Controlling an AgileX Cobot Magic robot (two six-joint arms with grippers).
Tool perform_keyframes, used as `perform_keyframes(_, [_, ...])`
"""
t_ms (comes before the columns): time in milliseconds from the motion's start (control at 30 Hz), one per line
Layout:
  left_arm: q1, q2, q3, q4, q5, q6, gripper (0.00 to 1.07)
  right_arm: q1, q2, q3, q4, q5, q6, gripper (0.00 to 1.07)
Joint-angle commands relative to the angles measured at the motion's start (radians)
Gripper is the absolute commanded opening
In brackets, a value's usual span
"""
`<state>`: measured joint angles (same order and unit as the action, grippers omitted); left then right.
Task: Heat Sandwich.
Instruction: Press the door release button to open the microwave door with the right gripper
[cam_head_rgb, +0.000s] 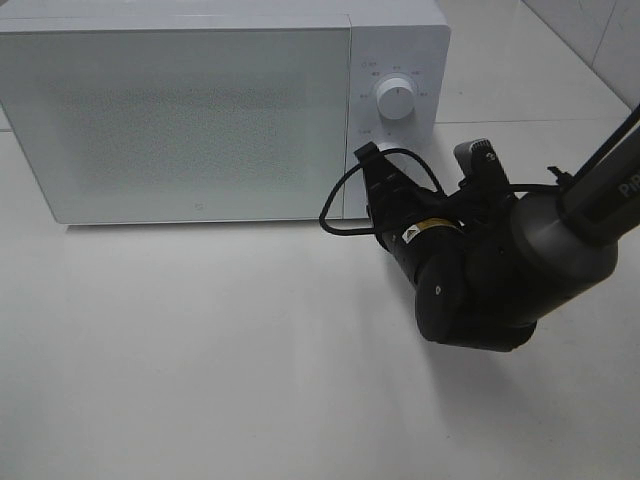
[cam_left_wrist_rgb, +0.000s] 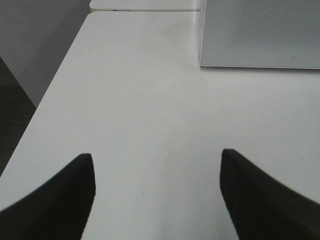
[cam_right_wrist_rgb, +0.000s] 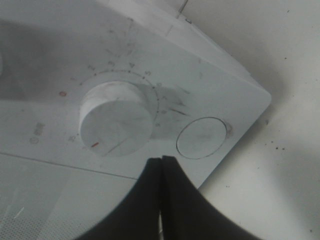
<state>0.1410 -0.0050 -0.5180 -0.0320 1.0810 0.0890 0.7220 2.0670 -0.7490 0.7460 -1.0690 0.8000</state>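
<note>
At microwave (cam_head_rgb: 200, 110) knob (cam_right_wrist_rgb: 116, 119), right gripper (cam_right_wrist_rgb: 161, 165) pinched closed; left gripper (cam_left_wrist_rgb: 157, 162) spread wide over table (cam_left_wrist_rgb: 150, 100); sandwich unseen.

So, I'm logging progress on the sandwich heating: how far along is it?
Done, apparently: the microwave door is closed and no sandwich shows, so it may be inside; I can't confirm. In hand: the right gripper, fingers shut, is at the control panel by a dial and round button. Left: probably turning the dial and heating. The left gripper hangs open over the table.
</note>
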Motion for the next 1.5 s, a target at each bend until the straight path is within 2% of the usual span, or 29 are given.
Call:
perform_keyframes(33, [-0.007, -0.016, 0.002, 0.004, -0.014, -0.006, 0.68, -0.018, -0.001, -0.014, -0.030, 0.056, 0.021, 0.00])
perform_keyframes(367, [-0.007, -0.016, 0.002, 0.004, -0.014, -0.006, 0.68, -0.024, -0.001, -0.022, -0.014, 0.105, 0.032, 0.00])
perform_keyframes(567, [-0.007, -0.016, 0.002, 0.004, -0.014, -0.005, 0.68, -0.024, 0.022, -0.073, -0.011, 0.131, 0.022, 0.00])
perform_keyframes(867, [-0.007, -0.016, 0.002, 0.004, -0.014, -0.004, 0.68, -0.050, 0.045, -0.096, 0.017, 0.131, 0.020, 0.00])
perform_keyframes(1500, [-0.007, -0.016, 0.002, 0.004, -0.014, -0.004, 0.68, -0.088, 0.104, -0.177, -0.010, 0.153, 0.010, 0.00])
